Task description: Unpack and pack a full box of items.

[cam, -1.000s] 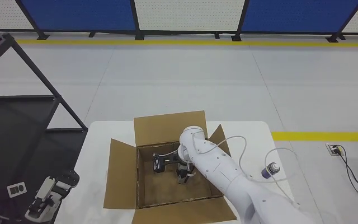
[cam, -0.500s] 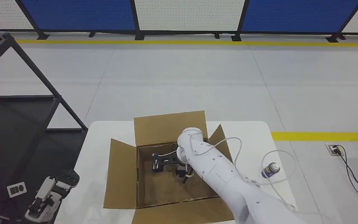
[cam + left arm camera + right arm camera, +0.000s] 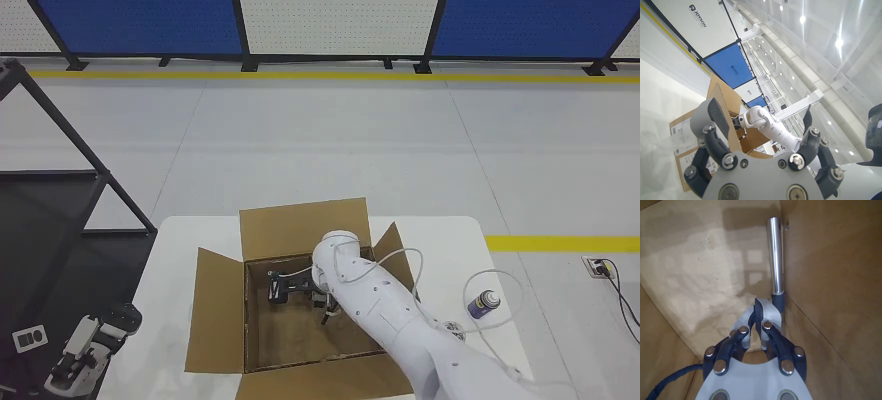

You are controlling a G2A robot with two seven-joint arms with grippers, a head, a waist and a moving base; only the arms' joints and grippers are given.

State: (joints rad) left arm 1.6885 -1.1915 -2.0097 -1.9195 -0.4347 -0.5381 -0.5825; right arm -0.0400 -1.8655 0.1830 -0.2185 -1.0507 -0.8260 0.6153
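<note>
An open cardboard box stands in the middle of the white table. My right arm bends down into it, with the right gripper low near the box's middle. In the right wrist view the right gripper is shut with nothing between its pads. Just beyond it a shiny metal tube with a black end lies on the box floor along a side wall. My left gripper is open and empty, off the table's left front corner, tilted upward toward the box.
A spray can stands on the table to the right of the box, beside a loop of white cable. A black metal rack stands to the left of the table. The box's four flaps are spread outward.
The right arm has shifted left inside the box, carrying its gripper closer to the left wall. The left arm and the spray can have kept still.
</note>
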